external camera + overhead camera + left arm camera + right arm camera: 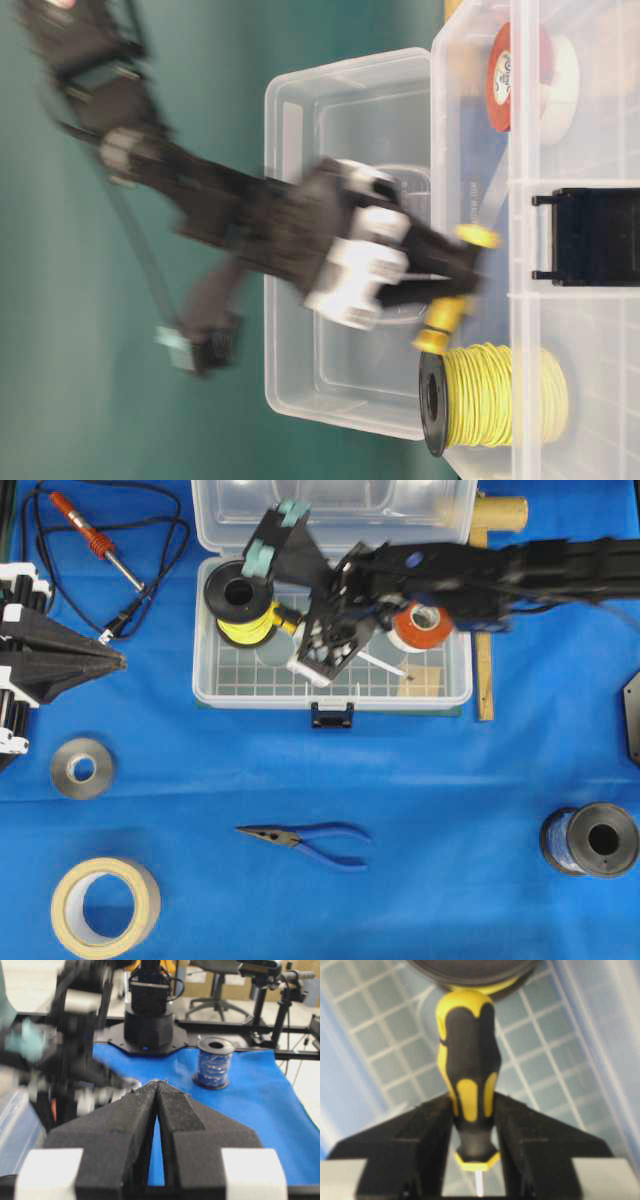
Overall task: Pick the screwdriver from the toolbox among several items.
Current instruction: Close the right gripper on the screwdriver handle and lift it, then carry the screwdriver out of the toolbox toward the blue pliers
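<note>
The screwdriver [467,1072] lay inside the toolbox [330,695], over its grid floor, with the yellow-and-black handle caught between the two black fingers [415,1145] of the right gripper [472,1125]. In the right wrist view both fingers pressed the handle's lower part, the silver shaft showing just below, and the handle's far end touched the yellow wire spool [243,605] at twelve o'clock. The right gripper was thus clamped on the screwdriver. In the overhead view the right arm [520,565] reached in from three o'clock across the box, hiding most of the tool. A red tape roll [420,625] sat in the box at three o'clock of the gripper.

The left gripper [118,661] rested at nine o'clock of the toolbox, fingers pressed together, over the blue desk [450,780]. Blue-handled pliers [305,840] lay at six o'clock of the box, well apart. A soldering iron [95,540] lay at ten o'clock, a beige tape roll [105,905] and a grey roll [82,768] at eight, a blue wire spool [590,840] at four.
</note>
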